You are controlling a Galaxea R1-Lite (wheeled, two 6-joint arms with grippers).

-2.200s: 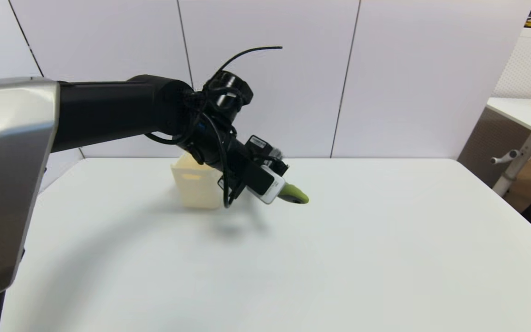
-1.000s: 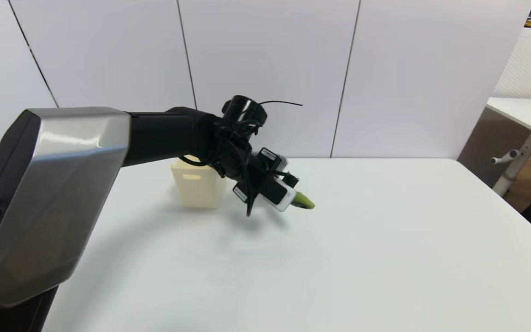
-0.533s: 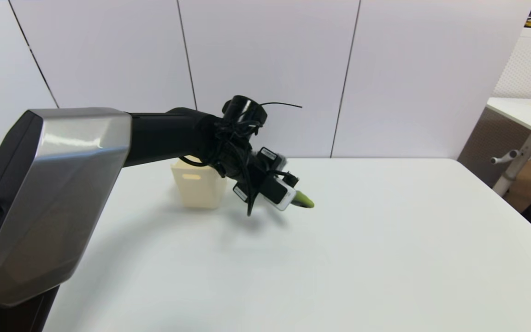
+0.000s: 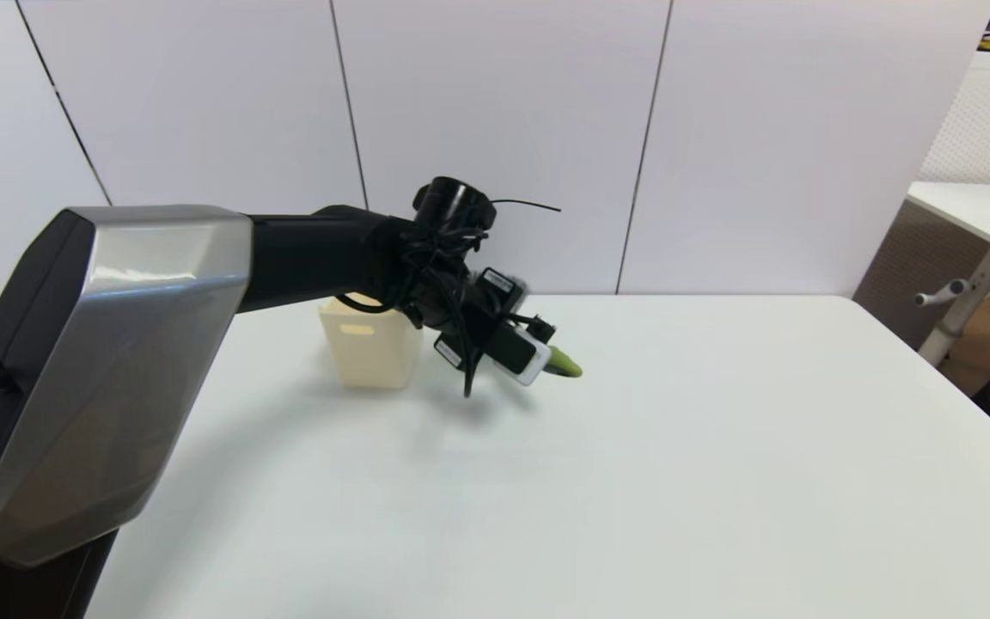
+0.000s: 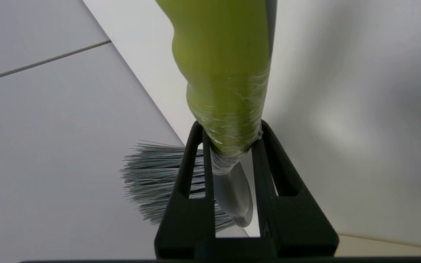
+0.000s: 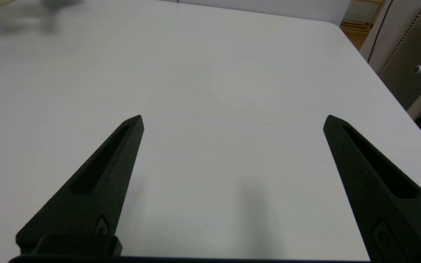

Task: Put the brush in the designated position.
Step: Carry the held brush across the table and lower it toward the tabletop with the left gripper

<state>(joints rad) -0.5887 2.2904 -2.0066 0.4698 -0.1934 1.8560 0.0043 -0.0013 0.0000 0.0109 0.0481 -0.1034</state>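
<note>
We've got the bin (image 4: 370, 352) at the table's (image 4: 632, 481) far left, brush (image 4: 562, 364) just right of it, held above the table.

Left arm reaches fwd over table, gripper (image 5: 228, 126) clamped tight. Right gripper (image 6: 232, 118) low, fingers wide apart.
</note>
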